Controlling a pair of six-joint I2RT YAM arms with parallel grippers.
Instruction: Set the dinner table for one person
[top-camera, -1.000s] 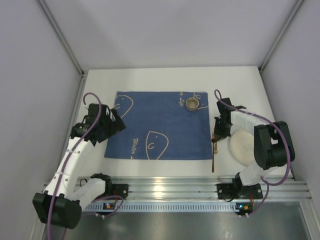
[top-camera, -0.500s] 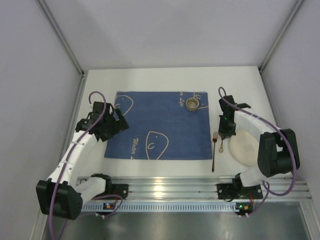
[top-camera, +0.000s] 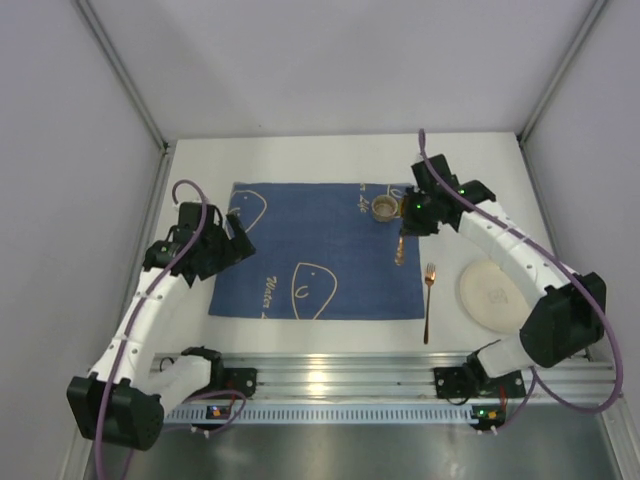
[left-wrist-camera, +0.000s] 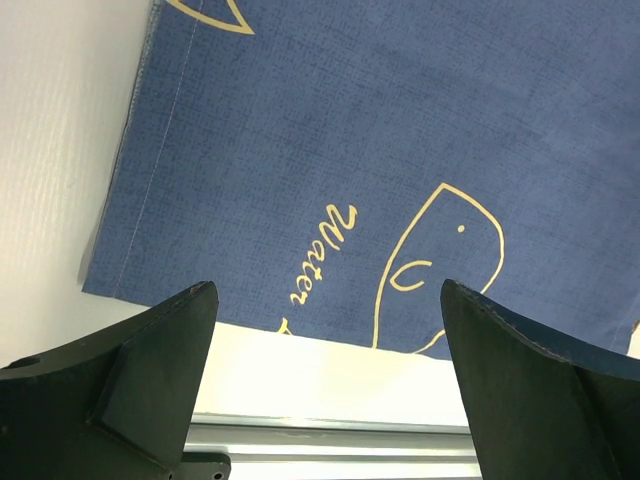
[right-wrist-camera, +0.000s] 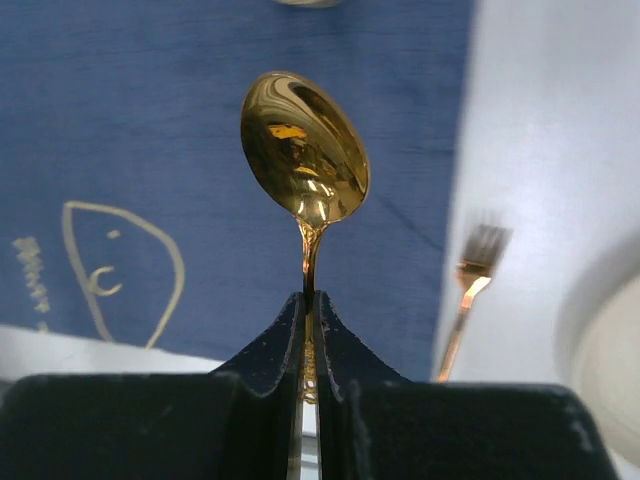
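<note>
Right pincer (right-wrist-camera: 308, 300) pinching handle of shiny gold metal spoon (right-wrist-camera: 305, 150), above far right of blue line-drawn cloth (top-camera: 310, 240); long axis near-far. Likely spot: right part of blue cloth, left of slim gold fork (top-camera: 428, 295). Left pincer (left-wrist-camera: 322, 300) spread, well apart.

**Gold on Blue, White Beneath**

The bench (top-camera: 300, 160) is matte white, and its ribbed rail (top-camera: 330, 375) is silver. The cloth (left-wrist-camera: 330, 130) is deep blue with pale yellow line drawings and script. The spoon (right-wrist-camera: 305, 150) is mirror gold and the fork (top-camera: 428, 300) coppery gold. The plate (top-camera: 492, 295) is cream, and the cup (top-camera: 385, 208) is perhaps tan. The left end effector (left-wrist-camera: 325, 290) and right end effector (right-wrist-camera: 312, 300) are black.
</note>
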